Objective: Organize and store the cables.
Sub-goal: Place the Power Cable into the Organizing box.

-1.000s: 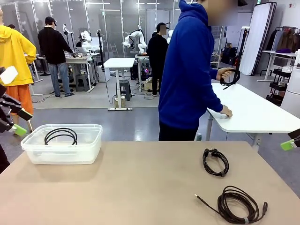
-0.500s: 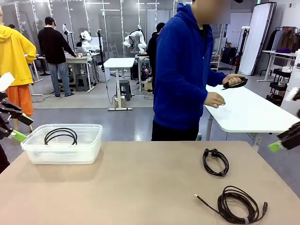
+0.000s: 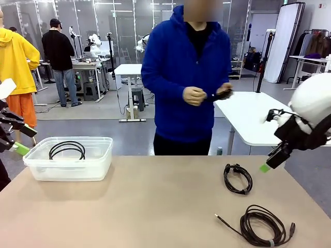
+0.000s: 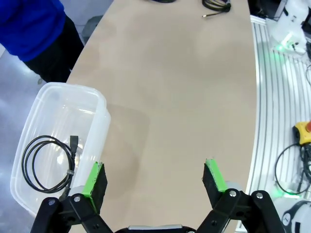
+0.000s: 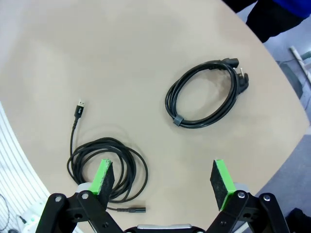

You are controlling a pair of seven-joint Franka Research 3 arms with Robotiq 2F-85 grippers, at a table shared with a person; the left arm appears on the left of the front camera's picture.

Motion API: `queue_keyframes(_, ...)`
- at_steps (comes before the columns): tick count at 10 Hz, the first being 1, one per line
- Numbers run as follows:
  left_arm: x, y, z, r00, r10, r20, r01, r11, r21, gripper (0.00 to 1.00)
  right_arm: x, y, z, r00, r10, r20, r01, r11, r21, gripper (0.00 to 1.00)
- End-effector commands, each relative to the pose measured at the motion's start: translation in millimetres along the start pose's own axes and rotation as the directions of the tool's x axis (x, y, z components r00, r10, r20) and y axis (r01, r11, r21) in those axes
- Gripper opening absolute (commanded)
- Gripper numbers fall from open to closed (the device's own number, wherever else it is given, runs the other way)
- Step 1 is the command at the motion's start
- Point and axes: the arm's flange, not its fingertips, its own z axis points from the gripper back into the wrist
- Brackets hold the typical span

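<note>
Right gripper [image 5: 162,178] was hung wide open and empty near the table's [image 3: 145,206] right edge, with a small coil [image 3: 226,181] and a big coil [image 3: 244,227] laid below it, the big one closer to the robot-side edge. Left gripper [image 4: 154,179] was spread wide too, nothing held, by the bin [image 3: 67,168] at the far left corner, where a thin coil [image 3: 66,143] was laid inside. One more cable [image 3: 222,94] was held in the person's hands [image 3: 194,95].

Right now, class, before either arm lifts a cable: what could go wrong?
The larger coil has a loose tail; lifted by one loop, it may unwind or drag. The bin sits far left, so the right gripper, open at the right, faces a long carry. The person holds another cable and may reach in.
</note>
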Motion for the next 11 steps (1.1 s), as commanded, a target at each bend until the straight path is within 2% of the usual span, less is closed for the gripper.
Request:
queue_keyframes(1, 3.9, -0.2, 3.1, 1.000, 0.013, -0.022, -0.013, 1.000, 0.006, 1.00, 11.5, -7.7, -18.7, 0.988, 0.139, -0.074, -0.141, 0.990, -0.024, 1.00)
queue_keyframes(2, 3.9, -0.2, 3.1, 1.000, 0.013, -0.022, -0.013, 1.000, 0.006, 1.00, 19.2, -13.1, -28.0, 0.965, 0.236, -0.116, -0.237, 0.971, 0.000, 1.00)
queue_keyframes(3, 3.9, -0.2, 3.1, 1.000, 0.013, -0.022, -0.013, 1.000, 0.006, 1.00, 29.8, -19.7, -36.2, 0.922, 0.348, -0.167, -0.350, 0.936, 0.017, 1.00)
queue_keyframes(4, 3.9, -0.2, 3.1, 1.000, 0.013, -0.022, -0.013, 1.000, 0.006, 1.00, 39.7, -23.1, -43.2, 0.892, 0.401, -0.209, -0.398, 0.916, 0.059, 1.00)
queue_keyframes(7, 3.9, -0.2, 3.1, 1.000, 0.013, -0.022, -0.013, 1.000, 0.006, 1.00, 58.8, -35.6, -72.3, 0.855, 0.458, -0.242, -0.433, 0.888, 0.151, 1.00)
queue_keyframes(11, 3.9, -0.2, 3.1, 1.000, 0.013, -0.022, -0.013, 1.000, 0.006, 1.00, 58.4, -38.0, -107.3, 0.824, 0.497, -0.272, -0.451, 0.866, 0.215, 1.00)
